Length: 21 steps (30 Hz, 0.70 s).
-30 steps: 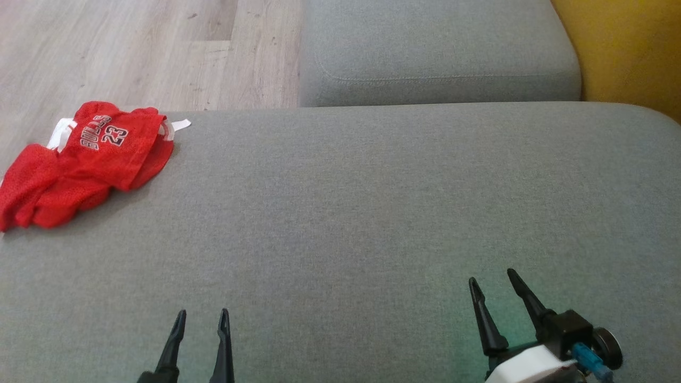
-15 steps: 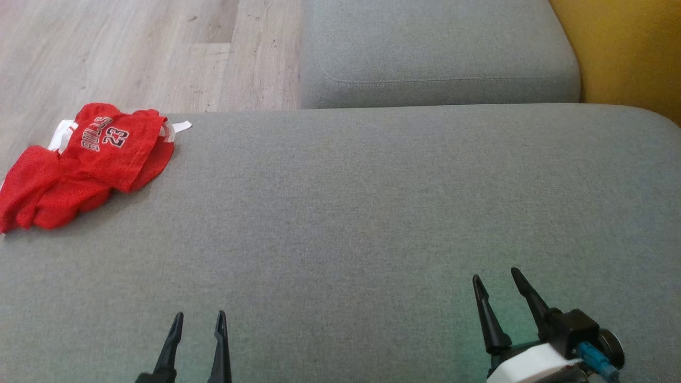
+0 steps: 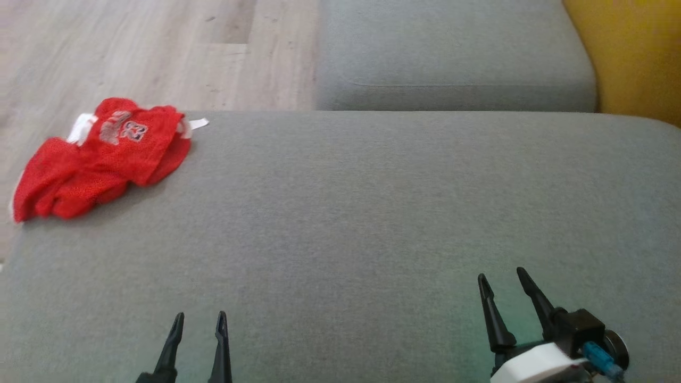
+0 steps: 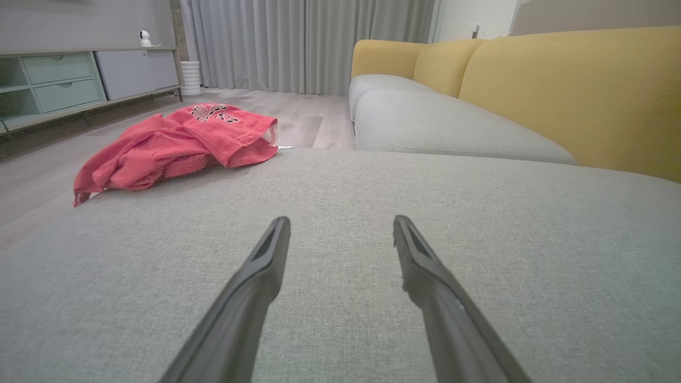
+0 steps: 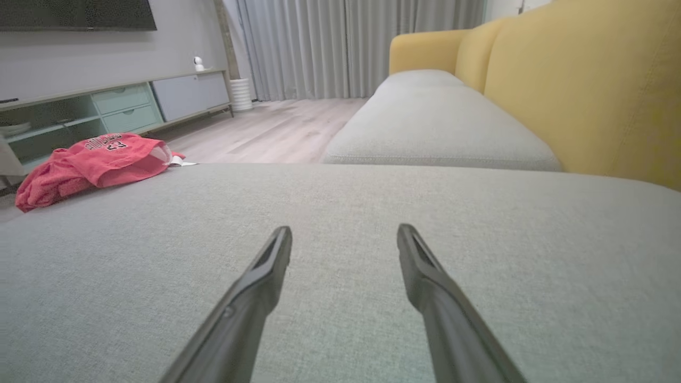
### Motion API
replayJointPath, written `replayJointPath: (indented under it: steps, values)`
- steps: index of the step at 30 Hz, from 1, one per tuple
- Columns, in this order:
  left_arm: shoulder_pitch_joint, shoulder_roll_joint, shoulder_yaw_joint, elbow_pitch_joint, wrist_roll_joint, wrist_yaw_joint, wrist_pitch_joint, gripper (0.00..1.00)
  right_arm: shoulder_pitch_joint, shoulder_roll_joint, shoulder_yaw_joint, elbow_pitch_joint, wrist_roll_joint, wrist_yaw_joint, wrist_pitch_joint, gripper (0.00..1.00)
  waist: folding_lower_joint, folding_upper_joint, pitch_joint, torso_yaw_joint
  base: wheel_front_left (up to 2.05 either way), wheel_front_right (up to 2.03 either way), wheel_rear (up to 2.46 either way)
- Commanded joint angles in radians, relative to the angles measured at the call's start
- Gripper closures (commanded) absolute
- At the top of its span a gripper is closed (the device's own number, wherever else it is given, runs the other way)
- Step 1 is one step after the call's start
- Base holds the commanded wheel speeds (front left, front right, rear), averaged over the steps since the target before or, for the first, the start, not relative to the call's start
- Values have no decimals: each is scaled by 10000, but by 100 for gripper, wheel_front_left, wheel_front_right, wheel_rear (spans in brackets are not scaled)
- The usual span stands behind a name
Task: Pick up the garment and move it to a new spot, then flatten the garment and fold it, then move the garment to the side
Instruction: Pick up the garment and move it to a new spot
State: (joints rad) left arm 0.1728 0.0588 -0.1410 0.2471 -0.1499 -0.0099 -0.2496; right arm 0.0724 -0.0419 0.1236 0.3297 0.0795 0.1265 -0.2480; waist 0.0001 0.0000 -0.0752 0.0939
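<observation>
Wide grey woven sofa cushion (image 3: 372, 213), rounded edges, crumpled red mesh jersey (image 3: 106, 159) w/ white trim on its corner, far ahead-left of left pincer (image 3: 200, 315), print blurred, left pincer & right pincer (image 3: 500, 273) both spread, empty, bases cut off.

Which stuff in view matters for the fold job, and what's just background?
Job: jersey, near cushion under it, left gripper, right gripper, both open.
Background: far cushion, yellow backrest, cabinet, curtain, floor.
</observation>
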Motion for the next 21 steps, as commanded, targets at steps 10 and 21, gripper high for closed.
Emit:
replayJointPath:
  steps: [10, 21]
  values:
    - [-385, 165, 374, -368, 68, 29, -122, 0, -213, -83, 434, -463, 194, 42, -138, 0, -1, 0, -143, 2033, 0, 0, 0]
    - [-248, 411, 567, -530, 2, 102, -122, 0, -314, -83, 840, -490, 400, 42, -138, 0, -1, 0, -220, 3476, 0, 0, 0]
